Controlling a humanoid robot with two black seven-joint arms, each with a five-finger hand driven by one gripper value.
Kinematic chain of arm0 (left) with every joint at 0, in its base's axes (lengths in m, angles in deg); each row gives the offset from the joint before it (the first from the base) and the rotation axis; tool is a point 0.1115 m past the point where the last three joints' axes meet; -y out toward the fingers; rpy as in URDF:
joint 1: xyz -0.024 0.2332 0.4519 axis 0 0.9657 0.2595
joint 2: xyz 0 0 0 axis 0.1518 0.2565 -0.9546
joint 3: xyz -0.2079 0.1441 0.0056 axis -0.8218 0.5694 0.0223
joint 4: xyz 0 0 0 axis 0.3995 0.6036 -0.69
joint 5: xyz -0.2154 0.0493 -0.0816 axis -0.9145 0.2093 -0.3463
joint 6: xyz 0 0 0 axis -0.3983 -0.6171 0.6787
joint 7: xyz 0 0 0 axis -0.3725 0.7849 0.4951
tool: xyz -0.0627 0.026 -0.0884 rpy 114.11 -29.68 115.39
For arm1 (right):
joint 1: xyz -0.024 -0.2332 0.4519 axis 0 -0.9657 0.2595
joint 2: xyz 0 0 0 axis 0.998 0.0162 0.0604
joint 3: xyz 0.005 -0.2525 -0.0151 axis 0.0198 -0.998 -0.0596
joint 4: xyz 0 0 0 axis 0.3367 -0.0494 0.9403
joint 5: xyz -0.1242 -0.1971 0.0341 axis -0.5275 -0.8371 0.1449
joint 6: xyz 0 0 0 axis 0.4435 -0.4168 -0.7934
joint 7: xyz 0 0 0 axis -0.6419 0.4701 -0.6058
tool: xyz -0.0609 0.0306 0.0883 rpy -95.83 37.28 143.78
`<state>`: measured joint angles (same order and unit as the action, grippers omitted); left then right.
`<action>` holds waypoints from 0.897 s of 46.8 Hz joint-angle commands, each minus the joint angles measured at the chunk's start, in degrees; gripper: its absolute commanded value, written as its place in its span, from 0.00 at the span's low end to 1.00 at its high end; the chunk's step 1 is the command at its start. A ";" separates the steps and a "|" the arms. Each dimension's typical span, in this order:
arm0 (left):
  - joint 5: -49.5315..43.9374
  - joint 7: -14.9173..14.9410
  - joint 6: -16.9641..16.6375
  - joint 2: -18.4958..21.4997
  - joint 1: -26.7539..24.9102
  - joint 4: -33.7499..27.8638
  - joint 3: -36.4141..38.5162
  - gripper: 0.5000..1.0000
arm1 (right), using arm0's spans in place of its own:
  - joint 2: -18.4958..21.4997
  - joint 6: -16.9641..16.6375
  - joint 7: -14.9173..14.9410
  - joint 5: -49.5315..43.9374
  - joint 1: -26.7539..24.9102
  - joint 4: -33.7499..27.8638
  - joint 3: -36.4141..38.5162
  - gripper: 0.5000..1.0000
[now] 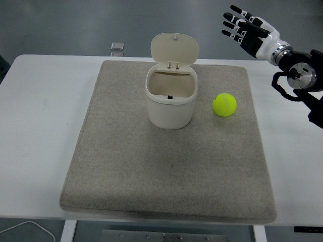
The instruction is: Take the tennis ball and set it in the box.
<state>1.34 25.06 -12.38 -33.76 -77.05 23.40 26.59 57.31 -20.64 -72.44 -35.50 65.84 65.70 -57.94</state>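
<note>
1. Head view, the task's thing: the tennis ball [224, 105] lies on the grey mat [166, 196], to the right of the box [170, 103] and just beside it, not touching. Nothing holds it, so the pick-up is not yet done.

2. Head view, the target: the box is a cream bin standing upright on the mat, a little behind the mat's middle. Its hinged lid [174, 49] stands tipped up at the back, so the mouth is open toward the camera. The inside looks empty apart from a small dark spot at the mouth's front rim; what that is I cannot tell.

3. Head view, the working hand: the right hand [248, 31] hangs in the air at the upper right, above and behind the ball and well apart from it. Its fingers [235, 22] are spread wide and point left; it holds nothing.

4. Head view, the other arm: the left arm does not show.

5. Head view, surroundings: the mat lies on the white table [40, 131]. A small flat object [117, 47] sits at the table's far edge, and a white cable [30, 228] curls below the near left corner.

6. Judgement of progress: the task looks to be at its very start. Everything is left: bringing the hand down to the ball, closing on it, lifting it, carrying it left over the open mouth, and letting it go.
</note>
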 commanded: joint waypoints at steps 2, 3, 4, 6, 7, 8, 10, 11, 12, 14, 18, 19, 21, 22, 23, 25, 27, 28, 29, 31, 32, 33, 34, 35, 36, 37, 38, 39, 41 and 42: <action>-0.07 0.00 0.01 0.00 0.00 0.09 -0.08 0.99 | 0.05 0.04 0.09 0.02 -0.08 -0.01 0.07 0.83; -0.07 0.00 0.01 0.00 0.00 0.09 0.00 0.99 | 0.14 0.04 0.09 0.02 -0.08 -0.01 0.07 0.83; -0.07 0.00 0.01 0.00 0.00 0.09 0.00 0.99 | 0.14 0.13 0.09 0.02 -0.08 -0.01 0.07 0.83; -0.07 0.00 0.01 0.00 0.00 0.09 0.00 0.99 | 0.14 0.30 0.09 0.02 -0.17 -0.01 0.07 0.83; -0.07 0.00 0.01 0.00 0.00 0.09 0.00 0.99 | 0.05 0.31 0.09 0.02 -0.25 -0.01 0.07 0.83; -0.07 0.00 0.01 0.00 0.00 0.09 0.00 0.99 | 0.05 0.39 0.09 0.02 -0.26 -0.01 0.07 0.83; -0.07 0.00 0.01 0.00 0.00 0.09 0.00 0.99 | 0.05 0.31 0.09 0.02 -0.26 -0.01 -0.02 0.83; -0.07 0.00 0.01 0.00 -0.09 0.09 0.00 0.99 | -0.04 0.31 0.00 0.02 -0.34 -0.01 -0.02 0.83; -0.07 0.00 0.01 0.00 -0.09 0.09 0.00 0.99 | -0.04 0.31 0.00 -0.07 -0.34 -0.01 -0.02 0.83; -0.07 0.00 0.01 0.00 -0.09 0.09 0.09 0.99 | 0.05 0.31 0.00 0.02 -0.34 -0.01 -0.02 0.83; -0.07 0.00 0.01 0.00 -0.09 0.01 0.01 0.99 | 0.14 0.31 0.00 -0.07 -0.34 -0.01 -0.02 0.83; -0.07 0.00 0.01 0.00 -0.09 0.01 0.09 0.99 | 0.14 0.31 0.00 -0.07 -0.43 -0.01 -0.02 0.83; -0.07 0.00 0.01 0.00 -0.17 0.01 0.09 0.99 | 0.22 0.31 0.09 -0.07 -0.43 -0.01 -0.11 0.83; -0.07 0.00 0.01 0.00 -0.18 0.01 0.09 0.99 | 0.31 0.31 0.00 -0.07 -0.43 -0.01 -0.11 0.83; -0.07 0.00 0.01 0.00 -0.18 0.01 0.09 0.99 | 0.31 0.39 0.00 -0.07 -0.43 -0.01 -0.11 0.83; -0.07 0.00 0.01 0.00 -0.18 0.01 0.09 0.99 | 0.31 0.48 0.00 -0.07 -0.52 -0.01 -0.11 0.83; -0.07 0.00 0.01 0.00 -0.18 0.09 0.09 0.99 | 0.31 0.48 0.09 -0.24 -0.69 -0.01 -0.20 0.83; -0.07 0.00 0.01 0.00 -0.18 0.01 0.09 0.99 | 0.31 0.48 0.09 -0.50 -0.69 -0.01 -0.20 0.83; -0.07 0.00 0.01 0.00 -0.18 0.01 0.09 0.99 | 0.31 0.48 0.09 -0.94 -0.69 -0.01 -0.20 0.83; -0.07 0.00 0.01 0.00 -0.18 0.01 0.09 0.99 | 0.31 0.48 0.09 -2.17 -0.69 -0.01 -0.11 0.83; -0.07 0.00 0.01 0.00 -0.18 0.01 0.01 0.99 | 0.31 0.48 0.17 -2.87 -0.69 -0.01 -0.11 0.83; -0.07 0.00 0.01 0.00 -0.18 0.01 0.00 0.99 | 0.40 0.48 0.26 -3.40 -0.69 -0.01 -0.11 0.83; -0.07 0.00 0.01 0.00 -0.18 0.01 0.00 0.99 | 0.31 0.48 0.35 -3.84 -0.69 -0.01 -0.02 0.83; -0.07 0.00 0.01 0.00 -0.18 0.01 0.00 0.99 | 0.31 0.48 0.35 -4.19 -0.78 -0.01 -0.02 0.83; -0.07 0.00 0.01 0.00 -0.18 0.01 0.00 0.99 | 0.31 0.57 0.44 -4.28 -0.70 -0.01 -0.02 0.83; -0.07 0.00 0.01 0.00 -0.18 0.01 0.09 0.99 | 0.31 0.57 0.44 -4.29 -0.69 -0.01 -0.02 0.83; -0.07 0.00 0.01 0.00 -0.18 0.01 0.09 0.99 | 0.31 0.57 0.44 -4.37 -0.69 -0.01 -0.02 0.83; -0.07 0.00 0.01 0.00 -0.18 0.01 0.09 0.99 | 0.31 0.66 0.44 -4.37 -0.78 -0.01 -0.11 0.83; -0.07 0.00 0.01 0.00 -0.18 0.01 0.09 0.99 | 0.31 0.66 0.44 -4.64 -0.78 -0.01 -0.11 0.83; -0.07 0.00 0.01 0.00 -0.18 0.01 0.01 0.99 | 0.31 0.66 0.44 -4.64 -0.78 -0.01 -0.11 0.83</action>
<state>1.28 25.06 -12.36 -33.76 -77.23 23.41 26.66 57.66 -20.00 -72.01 -39.94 65.11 65.69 -57.99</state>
